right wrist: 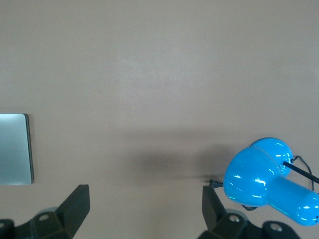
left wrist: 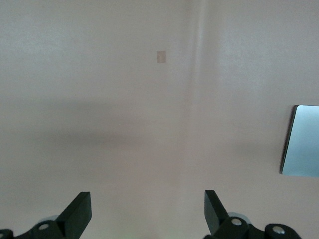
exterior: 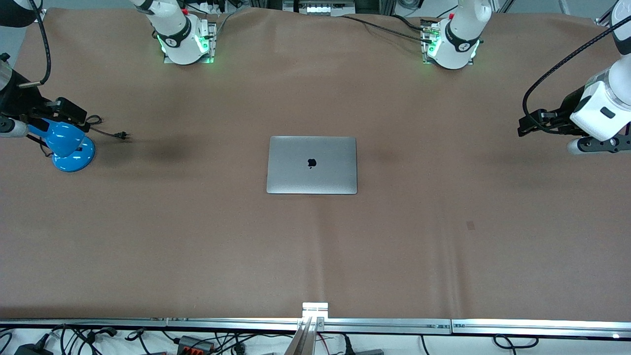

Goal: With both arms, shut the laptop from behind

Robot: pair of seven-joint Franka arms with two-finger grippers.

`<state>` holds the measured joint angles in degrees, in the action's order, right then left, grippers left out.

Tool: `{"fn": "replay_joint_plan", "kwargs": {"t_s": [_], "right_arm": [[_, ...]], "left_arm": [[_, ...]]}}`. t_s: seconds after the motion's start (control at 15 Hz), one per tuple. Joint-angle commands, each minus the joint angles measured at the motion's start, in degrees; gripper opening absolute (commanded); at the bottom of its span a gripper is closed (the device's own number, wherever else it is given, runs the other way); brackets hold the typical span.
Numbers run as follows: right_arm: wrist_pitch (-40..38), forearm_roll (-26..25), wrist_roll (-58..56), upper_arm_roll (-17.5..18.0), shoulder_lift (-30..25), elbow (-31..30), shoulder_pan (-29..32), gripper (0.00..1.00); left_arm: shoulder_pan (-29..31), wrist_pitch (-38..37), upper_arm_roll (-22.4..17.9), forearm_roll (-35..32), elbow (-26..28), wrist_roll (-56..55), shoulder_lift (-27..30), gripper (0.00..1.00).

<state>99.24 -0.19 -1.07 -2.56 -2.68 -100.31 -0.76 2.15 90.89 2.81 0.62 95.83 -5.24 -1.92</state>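
The silver-grey laptop (exterior: 311, 165) lies shut and flat at the middle of the table, its dark apple logo facing up. Its edge shows in the left wrist view (left wrist: 301, 142) and in the right wrist view (right wrist: 14, 149). My left gripper (exterior: 525, 127) is open and empty, up over bare table at the left arm's end, well apart from the laptop; it also shows in the left wrist view (left wrist: 148, 209). My right gripper (exterior: 74, 114) is open and empty over the right arm's end of the table; it also shows in the right wrist view (right wrist: 145, 204).
A shiny blue lamp-like object (exterior: 69, 148) stands under my right gripper, with a black cord and plug (exterior: 121, 134) lying beside it; the object also shows in the right wrist view (right wrist: 264, 181). A brown cloth (exterior: 197, 236) covers the table. A metal rail (exterior: 384, 325) runs along the edge nearest the front camera.
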Motion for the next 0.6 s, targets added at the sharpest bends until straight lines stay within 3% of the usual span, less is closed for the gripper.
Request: {"fn": "replay_joint_plan", "kwargs": {"t_s": [0.0, 0.53], "right_arm": [[0.3, -0.7, -1.1, 0.5, -1.6, -1.1, 1.2, 1.0], [-1.9, -0.7, -0.9, 0.6, -2.2, -1.1, 1.0, 1.0]], "left_arm": [[-0.3, -0.7, 0.1, -1.1, 0.2, -0.7, 0.9, 1.0], [-0.3, -0.8, 0.1, -1.1, 0.2, -0.7, 0.9, 1.0]]}}
